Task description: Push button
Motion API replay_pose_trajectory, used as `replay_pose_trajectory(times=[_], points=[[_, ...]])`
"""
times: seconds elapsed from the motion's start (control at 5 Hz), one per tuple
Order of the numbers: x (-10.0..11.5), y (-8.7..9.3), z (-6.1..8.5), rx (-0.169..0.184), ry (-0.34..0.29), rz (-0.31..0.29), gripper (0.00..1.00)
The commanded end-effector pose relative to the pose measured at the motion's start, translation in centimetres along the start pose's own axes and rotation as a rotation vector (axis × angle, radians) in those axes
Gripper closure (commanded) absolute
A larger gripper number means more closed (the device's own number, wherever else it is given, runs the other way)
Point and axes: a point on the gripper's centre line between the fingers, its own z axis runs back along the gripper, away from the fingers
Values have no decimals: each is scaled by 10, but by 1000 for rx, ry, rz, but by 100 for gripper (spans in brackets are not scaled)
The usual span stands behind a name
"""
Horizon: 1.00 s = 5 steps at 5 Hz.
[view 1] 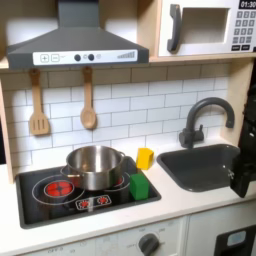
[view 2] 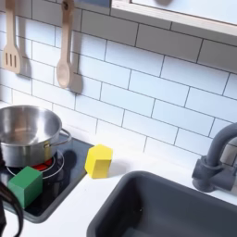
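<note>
Several things here could be the button. Dark round buttons sit on the front of the grey range hood. The microwave has a keypad at the top right of the first exterior view. Red touch controls are printed on the front of the black stovetop. A dark part of the arm and gripper shows at the first exterior view's right edge, over the sink's right side and far from all of these. Its fingers are cut off by the frame, so their state is unclear.
A steel pot stands on the stovetop, with a green block and a yellow block beside it. A dark sink and faucet lie to the right. A wooden spatula and spoon hang on the tiled wall.
</note>
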Motion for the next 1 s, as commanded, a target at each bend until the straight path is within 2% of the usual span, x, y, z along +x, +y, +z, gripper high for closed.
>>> replay_pose_trajectory(times=[0.0,0.2,0.4,0.8], points=[[0,0,0,0,0,0,0],[10,5,-4,-8,-24,22,0],[18,10,-6,6,-42,36,0],[37,23,-12,11,-53,72,0]])
